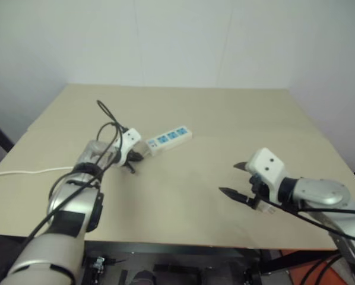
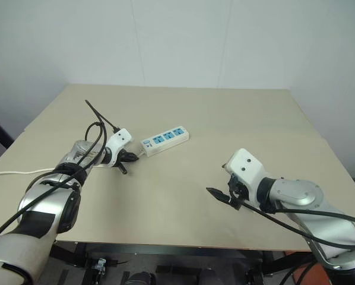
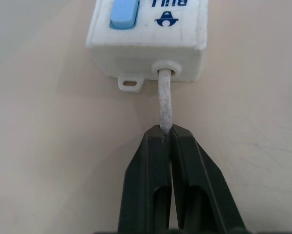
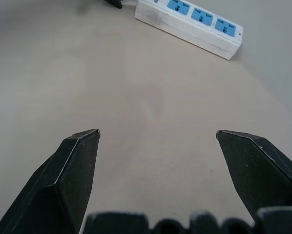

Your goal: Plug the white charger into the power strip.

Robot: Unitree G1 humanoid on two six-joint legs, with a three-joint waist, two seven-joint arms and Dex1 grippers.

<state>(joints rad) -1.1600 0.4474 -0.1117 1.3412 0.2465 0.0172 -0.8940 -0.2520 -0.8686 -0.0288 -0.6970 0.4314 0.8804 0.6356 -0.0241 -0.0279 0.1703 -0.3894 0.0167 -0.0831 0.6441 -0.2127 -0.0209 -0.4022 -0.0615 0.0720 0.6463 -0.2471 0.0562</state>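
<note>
While left gripper sits clamped on cord just behind power strip, I see right gripper wide open, empty, well apart from strip.

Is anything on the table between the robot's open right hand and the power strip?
Nothing visible. Bare table lies between the open right end effector and the power strip.

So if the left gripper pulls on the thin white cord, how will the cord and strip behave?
The cord looks thin and floppy, so it probably bends before pulling. The power strip lies flat on the smooth table, so it likely slides or swivels, not tips. The left gripper pinches it near the strip.
</note>
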